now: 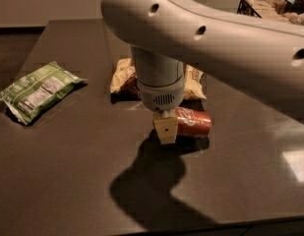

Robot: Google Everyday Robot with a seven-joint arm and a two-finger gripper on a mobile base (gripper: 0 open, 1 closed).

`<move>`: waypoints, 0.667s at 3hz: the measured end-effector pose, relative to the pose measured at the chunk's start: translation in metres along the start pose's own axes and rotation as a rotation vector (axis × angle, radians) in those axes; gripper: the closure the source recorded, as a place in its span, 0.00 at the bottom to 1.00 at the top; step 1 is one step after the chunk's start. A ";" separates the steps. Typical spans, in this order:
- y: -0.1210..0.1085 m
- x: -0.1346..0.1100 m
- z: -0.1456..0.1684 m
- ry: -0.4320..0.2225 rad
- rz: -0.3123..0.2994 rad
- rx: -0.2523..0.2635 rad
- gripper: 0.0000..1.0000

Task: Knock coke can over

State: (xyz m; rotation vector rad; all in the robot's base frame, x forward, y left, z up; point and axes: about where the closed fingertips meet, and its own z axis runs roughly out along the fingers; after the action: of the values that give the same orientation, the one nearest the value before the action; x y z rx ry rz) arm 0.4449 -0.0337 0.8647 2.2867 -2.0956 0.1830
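The coke can (pixel 193 123) is red with white lettering and lies on its side on the dark table (pixel 68 171), its length running left to right. My gripper (pixel 166 130) hangs straight down from the big white arm, right at the can's left end and touching or nearly touching it. Only one tan finger (pixel 166 132) shows; the other is hidden behind it and the can. The gripper's shadow falls on the table just in front.
A tan snack bag (pixel 126 77) lies behind the gripper, partly hidden by the arm. A green snack bag (pixel 37 90) lies at the left edge of the table. A dark basket (pixel 269 6) with items stands at the far right back.
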 end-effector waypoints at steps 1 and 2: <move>-0.007 0.007 0.003 0.019 -0.025 0.042 0.36; -0.008 0.006 0.002 0.013 -0.026 0.053 0.13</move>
State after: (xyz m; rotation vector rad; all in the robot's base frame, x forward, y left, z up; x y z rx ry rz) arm 0.4538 -0.0391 0.8641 2.3338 -2.0788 0.2549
